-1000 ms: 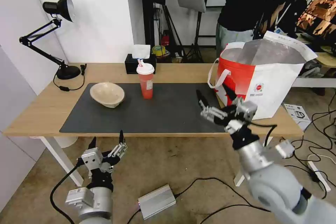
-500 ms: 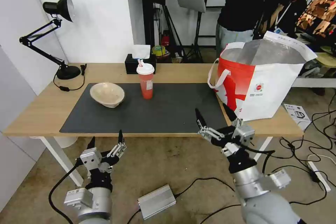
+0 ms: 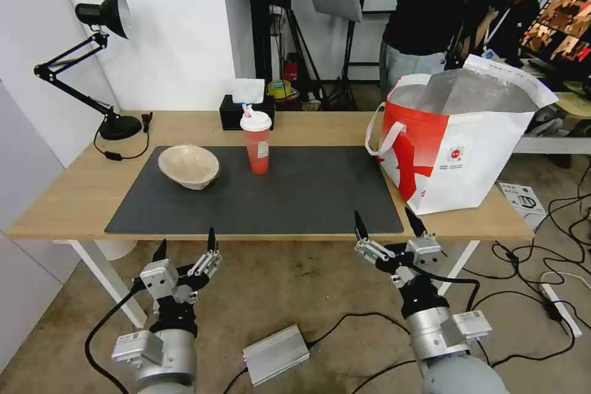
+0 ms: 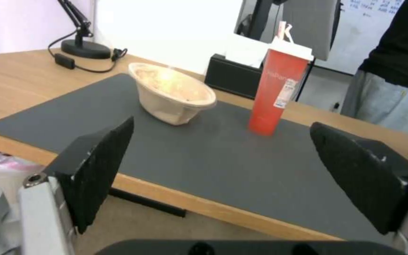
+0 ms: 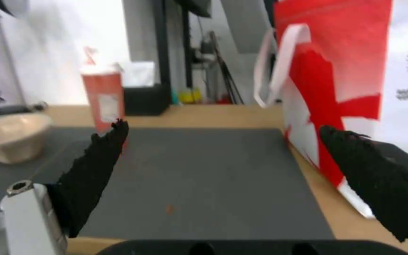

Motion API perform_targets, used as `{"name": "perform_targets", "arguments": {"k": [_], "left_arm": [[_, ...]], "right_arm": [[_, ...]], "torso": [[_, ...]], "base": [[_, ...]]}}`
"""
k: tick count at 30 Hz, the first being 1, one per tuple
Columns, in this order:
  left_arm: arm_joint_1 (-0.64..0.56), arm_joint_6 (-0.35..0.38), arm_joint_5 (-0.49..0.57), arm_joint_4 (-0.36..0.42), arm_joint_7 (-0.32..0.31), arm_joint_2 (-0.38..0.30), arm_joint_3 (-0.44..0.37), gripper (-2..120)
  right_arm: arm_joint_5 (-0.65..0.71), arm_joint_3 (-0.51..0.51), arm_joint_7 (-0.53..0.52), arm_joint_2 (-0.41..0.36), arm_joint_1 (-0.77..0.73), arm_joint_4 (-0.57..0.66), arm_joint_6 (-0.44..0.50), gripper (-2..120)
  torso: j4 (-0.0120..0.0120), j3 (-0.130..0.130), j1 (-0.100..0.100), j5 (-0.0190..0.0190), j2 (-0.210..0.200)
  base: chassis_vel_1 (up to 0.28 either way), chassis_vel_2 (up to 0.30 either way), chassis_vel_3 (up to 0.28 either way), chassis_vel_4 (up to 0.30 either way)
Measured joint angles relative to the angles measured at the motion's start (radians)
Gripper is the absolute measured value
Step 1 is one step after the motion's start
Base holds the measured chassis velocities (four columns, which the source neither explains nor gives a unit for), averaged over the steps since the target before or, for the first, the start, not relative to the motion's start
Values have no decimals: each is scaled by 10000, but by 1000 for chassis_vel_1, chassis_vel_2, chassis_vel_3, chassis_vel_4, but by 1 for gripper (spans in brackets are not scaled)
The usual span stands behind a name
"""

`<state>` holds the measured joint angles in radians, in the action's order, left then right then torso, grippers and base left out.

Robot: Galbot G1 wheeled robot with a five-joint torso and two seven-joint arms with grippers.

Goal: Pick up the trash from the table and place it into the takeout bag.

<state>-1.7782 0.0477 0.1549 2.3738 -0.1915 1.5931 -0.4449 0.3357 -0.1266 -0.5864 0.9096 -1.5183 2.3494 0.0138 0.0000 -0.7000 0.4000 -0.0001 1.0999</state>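
Just in front of the tabletop's near edge and above its height both the left gripper [image 3: 186, 245] and right gripper [image 3: 389, 231] hang spread and empty, so with the beige bowl [image 3: 188, 165] and red drink cup [image 3: 257, 141] on the grey mat [image 3: 295, 197] mid-tabletop and the takeout bag [image 3: 458, 141] at the right end, the next step, I judge, is a reach for either.

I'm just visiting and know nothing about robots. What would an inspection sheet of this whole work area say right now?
Surface: wooden table with a dark grey mat.
Job's things: beige bowl and red cup stand on the mat; takeout bag stands open at the table's right end.
Clutter: black tissue box and desk lamp at the back.
Hands: left hand and right hand are both open and empty, in front of the table's near edge.
Cables: lamp cord on the table; several cables on the floor.
Surroundings: a person behind the bag, touching nothing.
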Motion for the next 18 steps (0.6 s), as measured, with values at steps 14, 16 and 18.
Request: {"name": "perform_targets", "arguments": {"k": [14,16,18], "left_arm": [[17,0,-8,-75,-4,1,27,100],[21,0,-12,-80,-5,2,35,100],[27,0,-17,-88,-6,4,44,100]], "right_arm": [[-111,323,-956,-51,-254,67,-1083,100],[-111,338,-968,-49,-246,59,-1110,100],[-111,372,-1016,-7,-235,22,-1167,100]], "torso": [[0,-1,0,1,0],[0,-1,0,0,0],[0,-1,0,0,0]], "base": [[0,0,0,0],[0,0,0,0],[0,0,0,0]]}}
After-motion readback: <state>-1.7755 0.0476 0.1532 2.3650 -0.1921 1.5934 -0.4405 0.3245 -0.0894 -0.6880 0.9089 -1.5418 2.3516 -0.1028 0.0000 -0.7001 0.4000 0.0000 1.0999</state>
